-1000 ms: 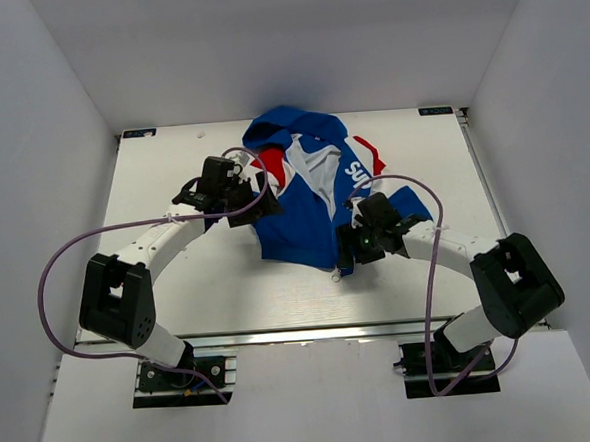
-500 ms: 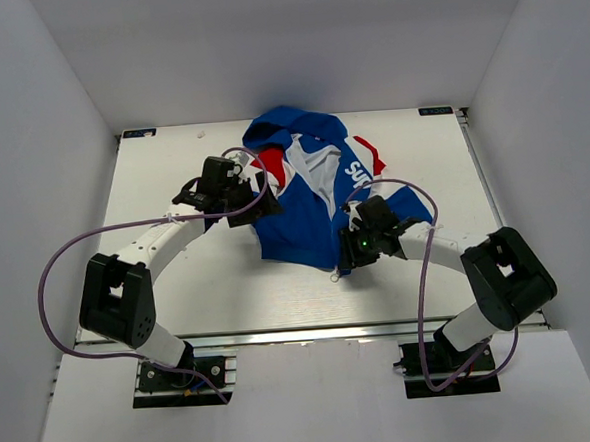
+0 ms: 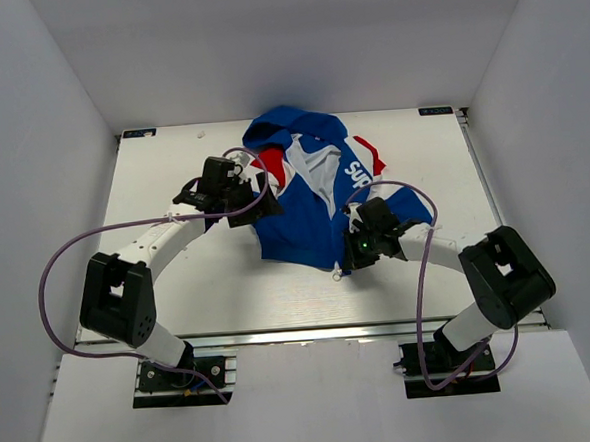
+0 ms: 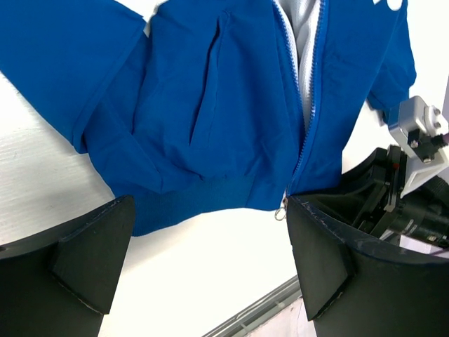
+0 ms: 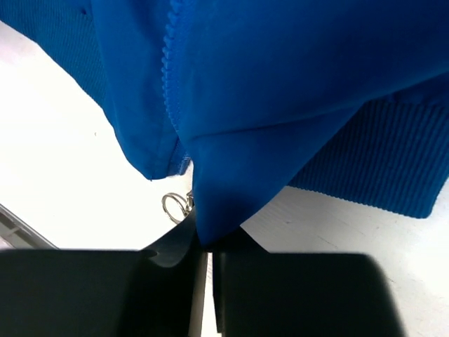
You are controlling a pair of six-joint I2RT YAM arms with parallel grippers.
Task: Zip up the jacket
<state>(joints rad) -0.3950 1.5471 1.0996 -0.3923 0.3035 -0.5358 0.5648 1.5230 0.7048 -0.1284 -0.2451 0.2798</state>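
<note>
The blue jacket (image 3: 305, 220) lies on the white table (image 3: 179, 288), hood toward the far side, its front zipper (image 4: 309, 119) parted over white lining. A metal pull ring (image 5: 175, 206) hangs at the bottom of the zipper. My right gripper (image 5: 208, 242) is shut on the hem corner of the jacket (image 5: 280, 84), just right of the ring. From above, that right gripper (image 3: 349, 254) sits at the jacket's lower right edge. My left gripper (image 3: 260, 205) hovers open over the jacket's left side. In its own view the left gripper (image 4: 210, 267) has the jacket's lower hem between its fingers.
In the left wrist view the right arm (image 4: 400, 203) sits close beside the zipper's lower end. The table's metal front rail (image 3: 312, 332) runs near the arm bases. White walls enclose the table on three sides.
My right gripper has closed its jaws onto the jacket's hem corner and edged slightly toward the zipper's end. The left arm has not moved.
</note>
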